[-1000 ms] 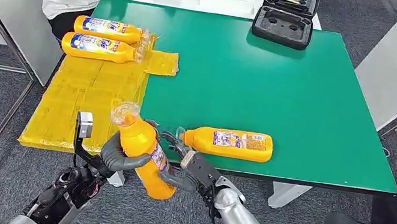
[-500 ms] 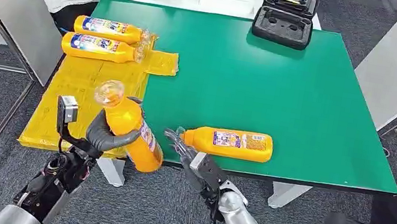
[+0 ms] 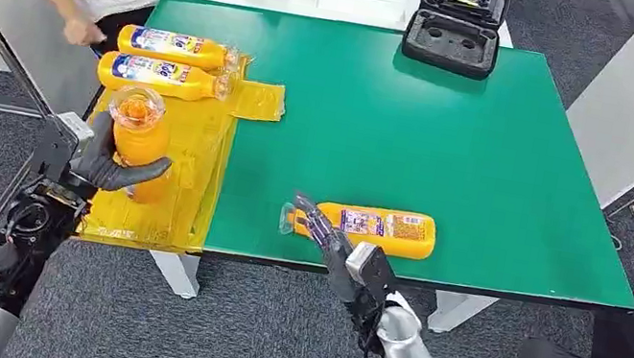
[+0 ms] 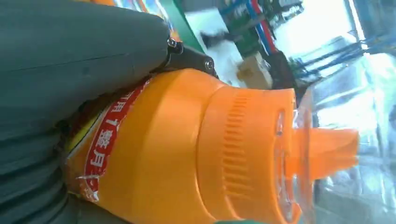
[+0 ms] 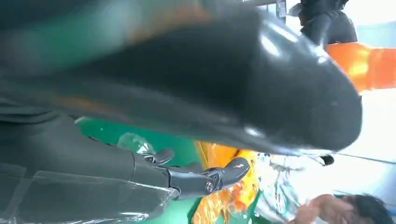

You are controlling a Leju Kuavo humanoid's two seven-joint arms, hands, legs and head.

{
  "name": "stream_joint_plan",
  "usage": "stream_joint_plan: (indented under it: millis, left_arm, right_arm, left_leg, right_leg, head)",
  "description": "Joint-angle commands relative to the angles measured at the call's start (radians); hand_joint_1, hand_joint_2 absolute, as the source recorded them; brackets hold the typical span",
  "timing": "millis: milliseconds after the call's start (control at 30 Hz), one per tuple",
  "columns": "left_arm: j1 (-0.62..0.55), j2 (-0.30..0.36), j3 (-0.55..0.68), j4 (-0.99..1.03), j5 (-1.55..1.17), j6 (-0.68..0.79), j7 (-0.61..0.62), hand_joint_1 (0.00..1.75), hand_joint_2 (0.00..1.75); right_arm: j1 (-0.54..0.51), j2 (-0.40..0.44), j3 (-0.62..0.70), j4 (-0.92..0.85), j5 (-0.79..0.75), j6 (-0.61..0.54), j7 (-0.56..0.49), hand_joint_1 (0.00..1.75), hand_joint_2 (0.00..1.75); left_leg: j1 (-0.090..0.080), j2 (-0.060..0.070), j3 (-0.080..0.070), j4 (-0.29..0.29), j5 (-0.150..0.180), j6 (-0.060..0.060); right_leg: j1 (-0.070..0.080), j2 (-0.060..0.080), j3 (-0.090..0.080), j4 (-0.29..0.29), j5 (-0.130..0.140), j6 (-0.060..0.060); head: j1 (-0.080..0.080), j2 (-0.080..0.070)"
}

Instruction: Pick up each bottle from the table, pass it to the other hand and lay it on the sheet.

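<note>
Since handover, my left hand (image 3: 106, 165) has carried the bottle (image 3: 138, 137), firmly grasped, over the sheet (image 3: 189, 167); my right hand (image 3: 321, 228), released, hovers; next: lay it flat.

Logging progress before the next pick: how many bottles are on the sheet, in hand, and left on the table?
Lying on the yellow sheet: 2, the far bottle and the near bottle
Held by the left hand: 1, the held bottle
On the green table: 1, the table bottle
Total: 4
</note>
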Motion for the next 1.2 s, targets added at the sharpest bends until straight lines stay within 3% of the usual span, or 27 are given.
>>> stream_joint_plan:
  millis: [33, 167, 200, 567, 600, 900, 1033, 1200]
  left_arm:
    - [-0.065, 0.134, -0.014, 0.076, -0.215, 0.088, 0.060, 1.75, 1.75]
    - [-0.053, 0.205, -0.057, 0.097, -0.306, 0.072, 0.056, 1.75, 1.75]
    - [-0.054, 0.207, -0.062, 0.102, -0.303, 0.049, 0.050, 1.75, 1.75]
    - [-0.120, 0.258, -0.179, 0.155, -0.448, -0.010, 0.087, 1.75, 1.75]
    - [-0.141, 0.255, -0.192, 0.176, -0.418, -0.065, 0.059, 1.75, 1.75]
    - [-0.232, 0.235, -0.277, 0.271, -0.474, -0.074, 0.082, 1.75, 1.75]
    - [-0.298, 0.183, -0.320, 0.379, -0.486, -0.055, 0.090, 1.75, 1.75]
    - [-0.352, 0.124, -0.341, 0.443, -0.486, -0.018, 0.106, 1.75, 1.75]
  right_arm:
    - [-0.043, -0.015, -0.031, -0.031, -0.011, 0.011, 0.005, 0.00, 0.00]
    - [-0.071, -0.020, -0.040, -0.015, -0.007, 0.009, 0.005, 0.00, 0.00]
    - [-0.075, -0.021, -0.043, -0.012, -0.006, 0.008, 0.005, 0.00, 1.75]
    - [-0.100, -0.017, -0.063, 0.058, 0.000, 0.003, 0.005, 0.00, 1.75]
    - [-0.105, -0.017, -0.060, 0.066, -0.002, 0.009, 0.005, 0.00, 1.75]
    - [-0.102, -0.007, -0.046, 0.078, 0.001, 0.006, 0.005, 0.00, 1.75]
    - [-0.116, 0.005, -0.057, 0.161, 0.018, -0.023, 0.009, 0.00, 1.75]
    - [-0.144, 0.006, -0.073, 0.349, 0.066, -0.088, 0.105, 0.00, 1.75]
  left_leg:
    - [0.001, 0.001, 0.000, 0.000, 0.000, -0.001]
    - [0.001, 0.002, 0.000, 0.000, 0.000, -0.001]
    - [0.001, 0.003, 0.001, 0.001, -0.001, -0.002]
    - [0.002, -0.001, 0.001, 0.001, 0.000, -0.002]
    - [0.002, -0.002, 0.001, 0.001, 0.000, -0.002]
    - [0.003, -0.001, 0.002, 0.001, -0.001, -0.003]
    - [0.001, -0.003, 0.001, 0.000, 0.000, -0.002]
    - [0.002, -0.005, 0.002, 0.000, 0.001, -0.002]
  right_leg:
    - [0.001, 0.000, 0.000, 0.000, 0.000, -0.001]
    - [0.001, 0.002, 0.000, 0.000, 0.000, -0.001]
    - [0.001, 0.003, 0.001, 0.001, 0.000, -0.002]
    - [0.002, -0.001, 0.002, 0.000, -0.001, -0.002]
    - [0.002, -0.002, 0.001, 0.000, -0.001, -0.002]
    - [0.003, -0.001, 0.004, -0.001, -0.001, -0.003]
    - [0.001, -0.003, 0.002, 0.000, -0.001, -0.001]
    - [0.002, -0.005, 0.004, -0.001, -0.001, -0.002]
  head:
    - [0.000, 0.000]
    - [0.000, 0.000]
    - [0.000, 0.000]
    - [0.000, 0.000]
    - [0.000, 0.000]
    - [0.000, 0.000]
    - [0.000, 0.000]
    - [0.000, 0.000]
